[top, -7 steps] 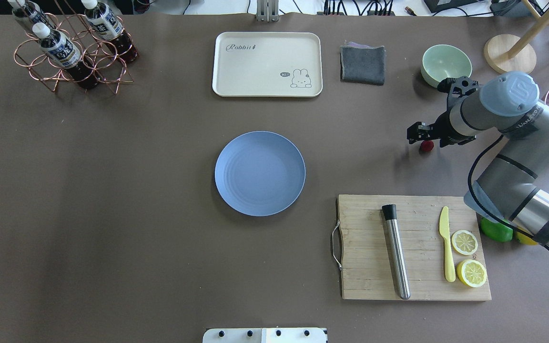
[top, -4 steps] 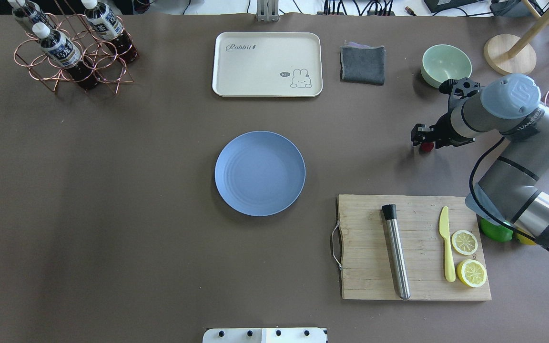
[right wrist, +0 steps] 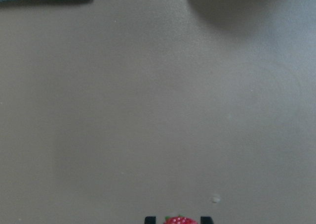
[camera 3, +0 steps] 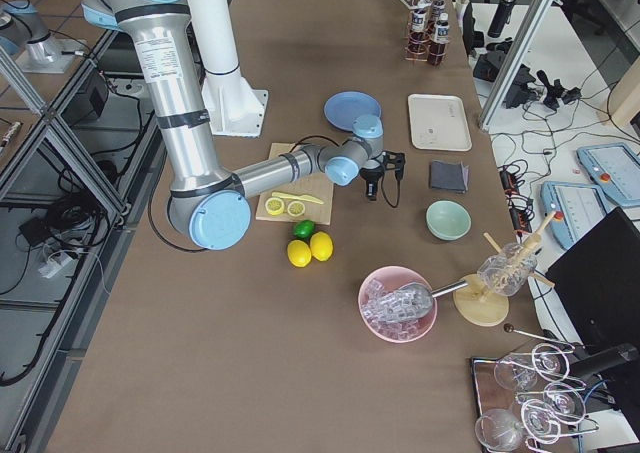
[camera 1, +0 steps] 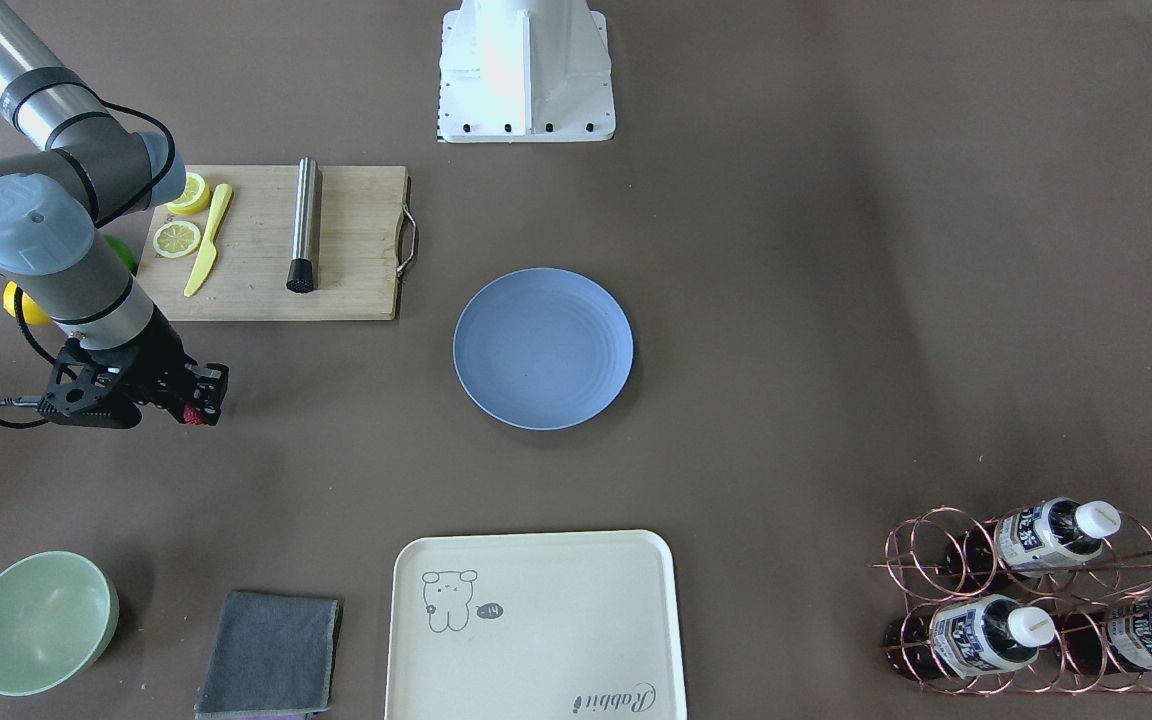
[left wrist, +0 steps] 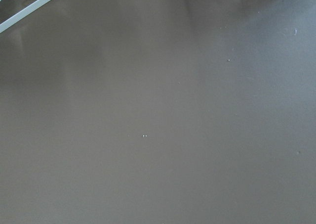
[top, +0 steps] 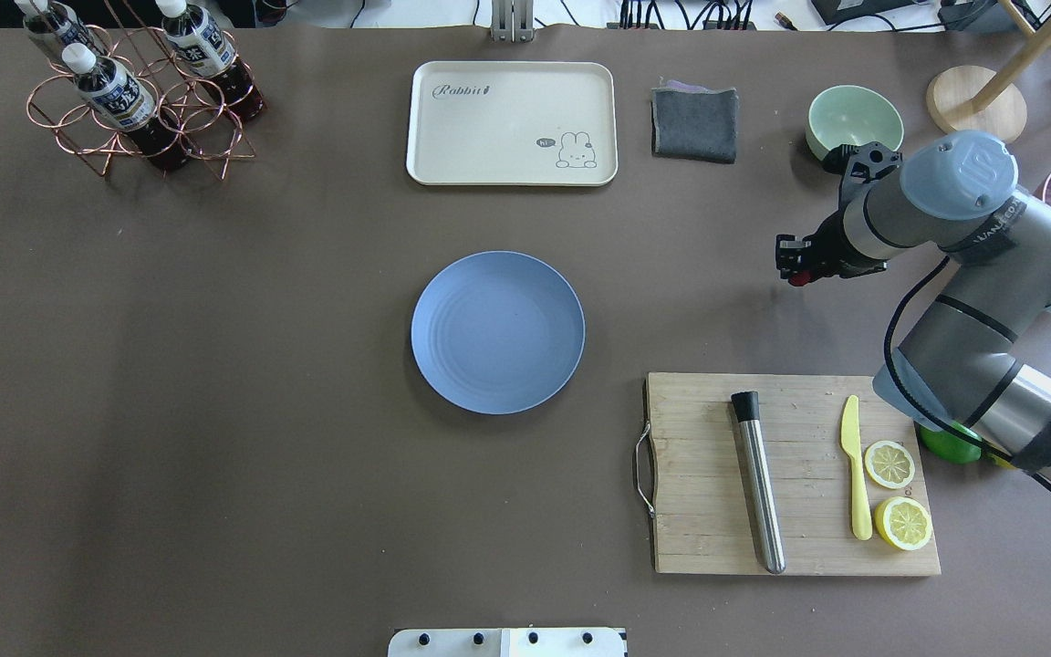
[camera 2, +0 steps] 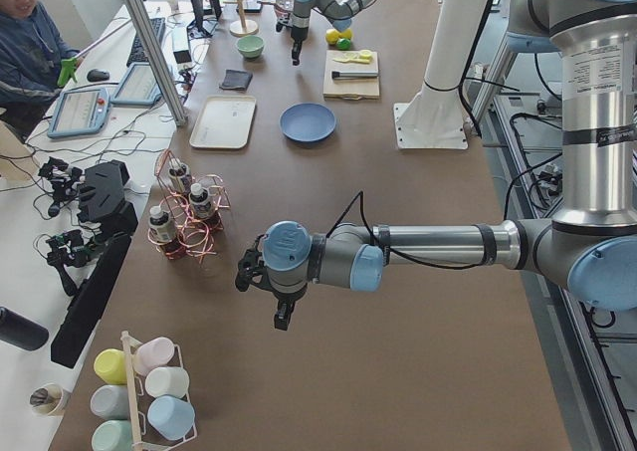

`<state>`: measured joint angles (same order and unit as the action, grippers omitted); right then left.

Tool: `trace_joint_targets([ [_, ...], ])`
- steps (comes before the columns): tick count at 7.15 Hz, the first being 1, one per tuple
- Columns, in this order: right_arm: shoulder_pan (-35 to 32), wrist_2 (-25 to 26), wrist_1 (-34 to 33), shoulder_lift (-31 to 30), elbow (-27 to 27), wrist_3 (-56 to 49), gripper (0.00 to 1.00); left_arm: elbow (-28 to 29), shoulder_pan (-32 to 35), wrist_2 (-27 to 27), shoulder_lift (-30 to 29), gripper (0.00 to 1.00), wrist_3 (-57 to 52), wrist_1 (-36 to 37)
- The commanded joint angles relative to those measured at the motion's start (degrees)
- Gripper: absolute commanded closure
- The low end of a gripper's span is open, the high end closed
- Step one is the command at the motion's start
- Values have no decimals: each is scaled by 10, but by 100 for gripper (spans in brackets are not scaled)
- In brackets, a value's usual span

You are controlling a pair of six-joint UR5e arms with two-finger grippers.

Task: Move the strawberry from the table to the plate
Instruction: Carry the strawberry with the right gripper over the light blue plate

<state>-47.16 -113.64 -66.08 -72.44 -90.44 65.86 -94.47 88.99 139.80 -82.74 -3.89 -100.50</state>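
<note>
Nearest the robot base, the wooden cutting board (top: 699,520) lies on the table (top: 215,411) on the robot's right side and carries a steel rod (top: 760,493), a yellow knife (top: 854,465) and two lemon halves (top: 889,464). A green lime (top: 945,444) sits just beside the board's right edge, partly covered by the right arm. The plate (top: 498,332) lies at the centre of the table with nothing on it. Further out and to the right, well apart from the plate, the right gripper (camera 1: 198,405) points down with its fingertips (right wrist: 150,219) pinching the strawberry (right wrist: 180,220) between them. The views do not resolve whether the berry is touching the table or clear of it. At the far edge stand a copper bottle rack (top: 138,100), a cream tray (top: 512,123), a grey cloth (top: 694,123) and a pale green bowl (top: 854,114), the bowl just beyond the right wrist. The left gripper (camera 2: 284,320) hangs over bare table at the left end. Whether its fingers are spread or pressed together cannot be told.
</note>
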Motion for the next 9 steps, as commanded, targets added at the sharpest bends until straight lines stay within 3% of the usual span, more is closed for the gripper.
trace_joint_targets([
  [1, 8, -1, -83, 78, -7, 105, 100, -7, 0, 1, 17, 1, -2, -1],
  [3, 53, 8, -132, 153, -8, 167, 100, -11, 0, 0, 16, 1, -2, -1],
  [7, 164, 111, -164, 245, 11, 161, 100, -15, 0, 1, 16, 1, -2, 0],
  [9, 177, 130, -180, 305, 67, 164, 100, -15, -1, 0, 16, 1, -2, 0],
])
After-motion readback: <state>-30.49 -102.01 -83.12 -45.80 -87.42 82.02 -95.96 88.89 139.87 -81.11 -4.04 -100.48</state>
